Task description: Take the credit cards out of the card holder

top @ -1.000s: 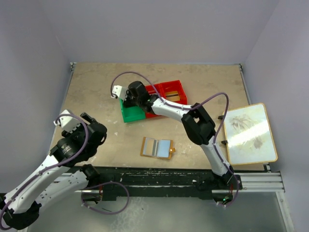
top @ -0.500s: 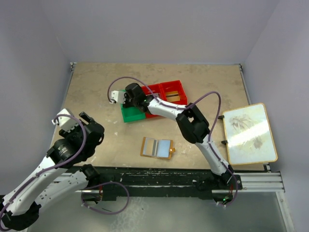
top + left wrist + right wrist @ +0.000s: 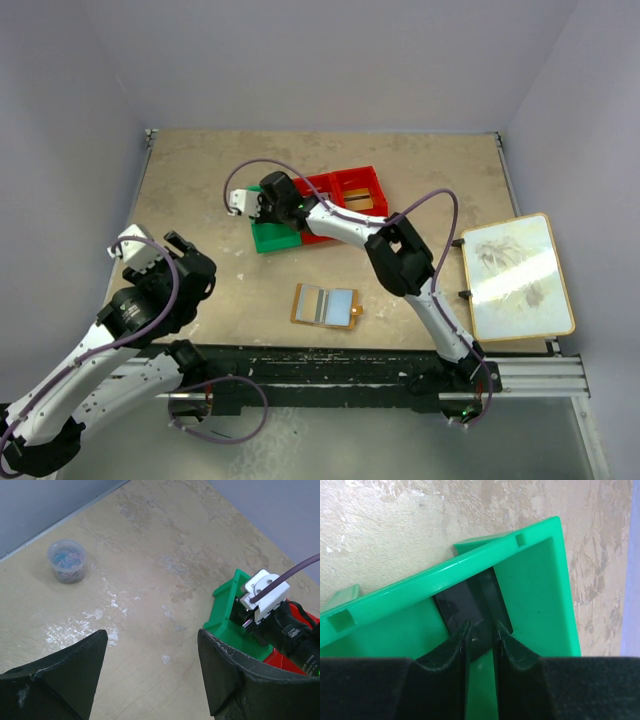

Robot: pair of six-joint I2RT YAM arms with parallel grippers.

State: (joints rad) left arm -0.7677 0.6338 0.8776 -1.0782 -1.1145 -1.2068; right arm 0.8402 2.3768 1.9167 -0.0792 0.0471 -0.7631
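Observation:
The card holder (image 3: 325,305) lies open on the table near the front, with its pale blue-grey pockets up and its tab to the right. My right gripper (image 3: 262,210) reaches down into the green bin (image 3: 272,238). In the right wrist view its fingertips (image 3: 481,630) stand a narrow gap apart over a black credit card (image 3: 465,605) that rests against the wall of the green bin (image 3: 535,595). A gold-tan card (image 3: 358,204) lies in the red bin (image 3: 350,185). My left gripper (image 3: 152,640) is open and empty above bare table at the left.
A large white tan-edged board (image 3: 515,275) lies off the table's right edge. A small clear cup of paper clips (image 3: 66,560) stands at the far left near the wall. The left wrist view shows the green bin (image 3: 227,617) with the right wrist's camera (image 3: 262,592) over it.
My right gripper has moved a little left and down into the green bin. My left arm has stayed in about the same place. The card holder has not moved.

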